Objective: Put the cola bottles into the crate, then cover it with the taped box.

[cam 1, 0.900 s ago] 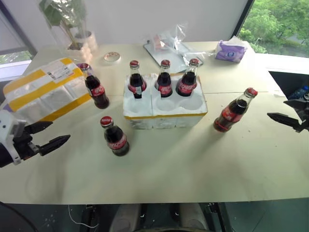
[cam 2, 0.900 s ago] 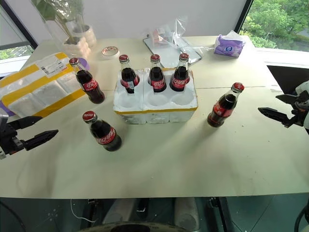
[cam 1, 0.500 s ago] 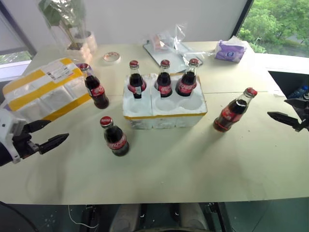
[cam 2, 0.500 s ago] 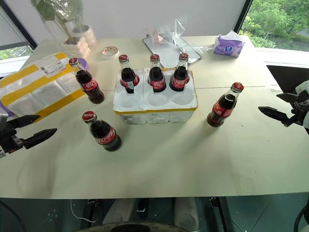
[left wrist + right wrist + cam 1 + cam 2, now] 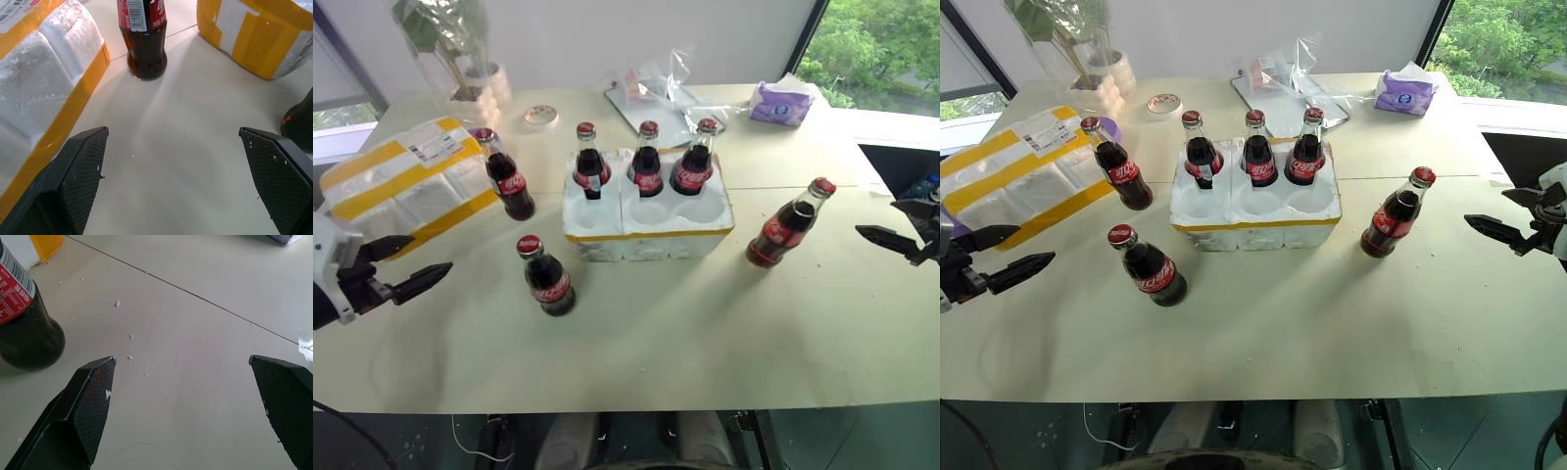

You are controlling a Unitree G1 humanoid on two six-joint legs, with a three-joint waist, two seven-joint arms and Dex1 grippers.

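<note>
The white foam crate [image 5: 646, 227] stands mid-table with a yellow band along its top rim. Three cola bottles [image 5: 647, 162] fill its back wells, and the front wells are empty. Three more cola bottles stand loose on the table. One bottle [image 5: 510, 176] is beside the taped box [image 5: 401, 186], one [image 5: 545, 277] is front-left of the crate, and one [image 5: 789, 224] is to the crate's right. My left gripper [image 5: 431, 252] hovers open at the left edge, near the taped box's front. My right gripper [image 5: 875, 218] hovers open right of the right-hand bottle [image 5: 22, 316]. Neither holds anything.
At the back of the table are a potted plant [image 5: 460, 54], a tape roll [image 5: 540, 116], a tray with plastic bags [image 5: 658, 93] and a purple tissue pack [image 5: 780, 103]. The table's right edge [image 5: 876, 176] lies near my right gripper.
My left gripper has crept slightly up and away from me. The bottles, crate, box and right gripper have stayed put.
</note>
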